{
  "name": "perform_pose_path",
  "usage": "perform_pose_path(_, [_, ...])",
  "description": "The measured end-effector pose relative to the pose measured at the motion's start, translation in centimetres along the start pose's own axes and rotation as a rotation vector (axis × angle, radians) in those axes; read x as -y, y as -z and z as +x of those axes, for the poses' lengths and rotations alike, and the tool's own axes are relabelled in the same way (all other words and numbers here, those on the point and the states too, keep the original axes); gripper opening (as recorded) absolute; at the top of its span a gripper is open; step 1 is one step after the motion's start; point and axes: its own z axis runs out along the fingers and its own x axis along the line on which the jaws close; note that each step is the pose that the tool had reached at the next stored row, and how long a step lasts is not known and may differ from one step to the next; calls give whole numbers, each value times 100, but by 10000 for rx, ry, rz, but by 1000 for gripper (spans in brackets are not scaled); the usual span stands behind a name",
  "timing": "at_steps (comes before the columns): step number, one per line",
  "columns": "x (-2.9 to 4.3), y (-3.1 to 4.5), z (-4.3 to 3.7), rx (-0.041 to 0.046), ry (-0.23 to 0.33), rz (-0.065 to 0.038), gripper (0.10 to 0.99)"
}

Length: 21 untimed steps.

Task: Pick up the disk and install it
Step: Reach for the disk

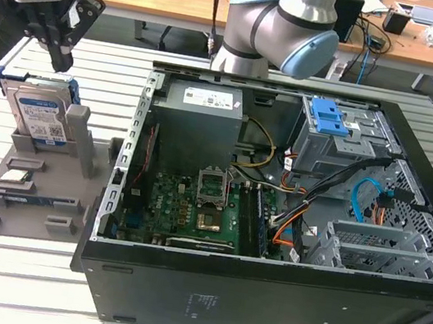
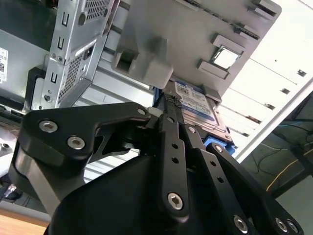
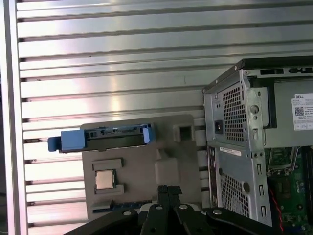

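The disk stands on edge in a grey holder on the exterior view's left, its white-and-blue label facing the camera and a blue carrier framing it. My gripper hangs just above the disk's top edge with its black fingers pressed together, shut on nothing. In the second wrist view the fingertips point at the disk from close by. In the first wrist view the disk shows edge-on as a blue strip, beyond the gripper.
An open computer case lies to the exterior view's right of the holder, with a grey power-supply box, a motherboard and a drive cage carrying a blue bracket. A processor chip rests on the holder. The slatted metal table runs all around.
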Motion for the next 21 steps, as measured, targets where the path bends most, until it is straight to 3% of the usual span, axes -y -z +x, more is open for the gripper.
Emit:
perform_pose_path(18, [32,9,420,0,1,0,106])
perform_pose_path(21, [40,12,533,0,1,0,106])
